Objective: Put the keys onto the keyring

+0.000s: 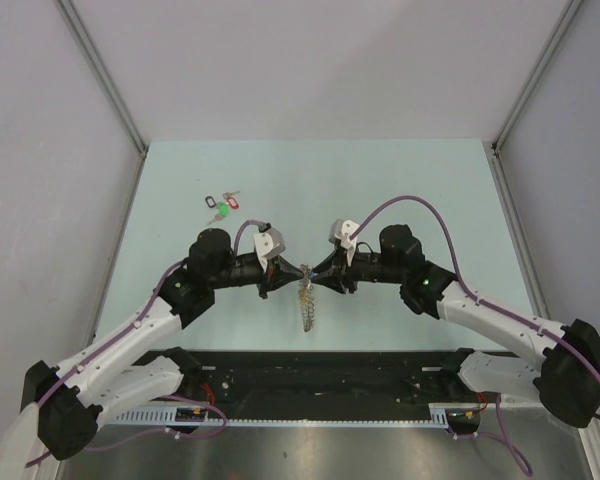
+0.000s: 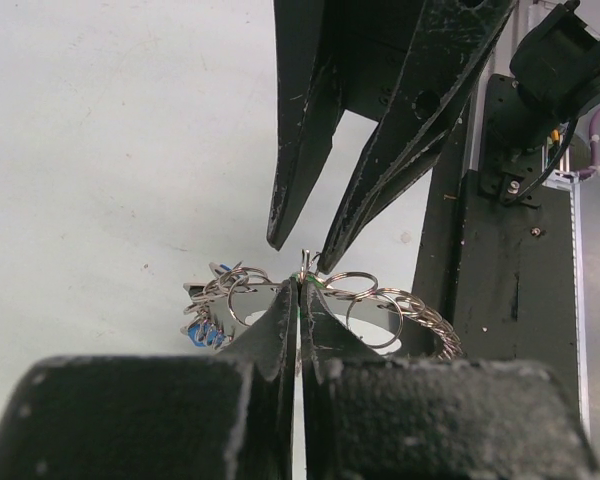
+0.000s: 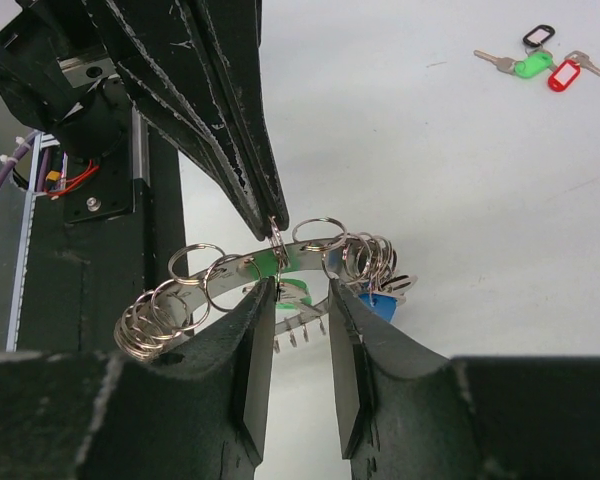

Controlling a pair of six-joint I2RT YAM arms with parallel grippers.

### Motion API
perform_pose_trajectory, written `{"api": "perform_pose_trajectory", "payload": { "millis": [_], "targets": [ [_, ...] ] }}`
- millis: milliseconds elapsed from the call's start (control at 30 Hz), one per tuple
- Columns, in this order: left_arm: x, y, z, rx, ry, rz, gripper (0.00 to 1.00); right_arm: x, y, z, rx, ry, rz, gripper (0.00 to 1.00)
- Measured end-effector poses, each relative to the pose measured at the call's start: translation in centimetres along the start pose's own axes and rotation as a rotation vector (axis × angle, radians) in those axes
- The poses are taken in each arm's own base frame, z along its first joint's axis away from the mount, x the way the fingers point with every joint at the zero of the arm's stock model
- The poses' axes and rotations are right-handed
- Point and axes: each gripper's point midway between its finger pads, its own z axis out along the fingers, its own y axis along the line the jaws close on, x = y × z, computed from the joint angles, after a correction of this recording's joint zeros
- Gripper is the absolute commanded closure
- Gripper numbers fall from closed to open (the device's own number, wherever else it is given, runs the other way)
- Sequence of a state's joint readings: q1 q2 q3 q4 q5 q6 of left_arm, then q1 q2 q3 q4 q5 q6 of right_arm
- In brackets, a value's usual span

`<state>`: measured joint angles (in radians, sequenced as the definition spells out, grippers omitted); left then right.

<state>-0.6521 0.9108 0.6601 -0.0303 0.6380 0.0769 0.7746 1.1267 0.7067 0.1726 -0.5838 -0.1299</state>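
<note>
Where the two arms meet over the middle of the tabletop [image 1: 400,180], the keyring [image 1: 307,305] hangs from their tips toward 6 o'clock in the top view, with most of its coil clear of the surface. Left fingers [image 3: 250,170] are pressed together with no gap, pinching a small wire loop at the 12 o'clock point of the keyring. Right fingers [image 3: 250,360] stand apart, one on each side of the coil directly opposite the left tips; no firm contact is visible. Green-tagged key [image 3: 276,264] lies against the coil just below the left tips, its teeth showing in the gap between the right fingers. Blue-tagged key [image 3: 380,305] sits among the loops toward 3 o'clock in the right wrist view. Whether either key is threaded on cannot be told. Three-key bunch [image 1: 223,205], tagged black, green and red, lies well apart at 10 o'clock from the meeting point.
</note>
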Motion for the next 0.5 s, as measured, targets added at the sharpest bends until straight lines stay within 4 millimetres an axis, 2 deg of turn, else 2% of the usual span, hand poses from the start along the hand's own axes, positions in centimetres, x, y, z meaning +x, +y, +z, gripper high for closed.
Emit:
{"api": "perform_pose_trajectory", "payload": {
  "millis": [267, 367, 400, 467, 500],
  "targets": [
    [0.08, 0.0, 0.01, 0.0, -0.002, 0.0, 0.99, 0.07, -0.03, 0.39, -0.012, -0.005, 0.0, 0.72],
    [0.09, -0.02, 0.01, 0.0, -0.002, -0.001, 1.0, 0.09, 0.0, 0.53, -0.019, -0.007, -0.002, 0.84],
    [0.1, -0.01, 0.02, 0.0, -0.002, -0.002, 1.0, 0.16, 0.06, 0.59, -0.023, -0.006, 0.001, 0.92],
    [0.14, 0.01, 0.01, -0.002, -0.002, -0.006, 1.0, 0.2, 0.11, 0.65, -0.029, -0.006, 0.001, 1.0],
    [0.15, 0.04, 0.02, -0.004, -0.002, -0.007, 0.99, 0.23, 0.14, 0.67, -0.031, -0.005, 0.0, 1.0]
  ]
}}
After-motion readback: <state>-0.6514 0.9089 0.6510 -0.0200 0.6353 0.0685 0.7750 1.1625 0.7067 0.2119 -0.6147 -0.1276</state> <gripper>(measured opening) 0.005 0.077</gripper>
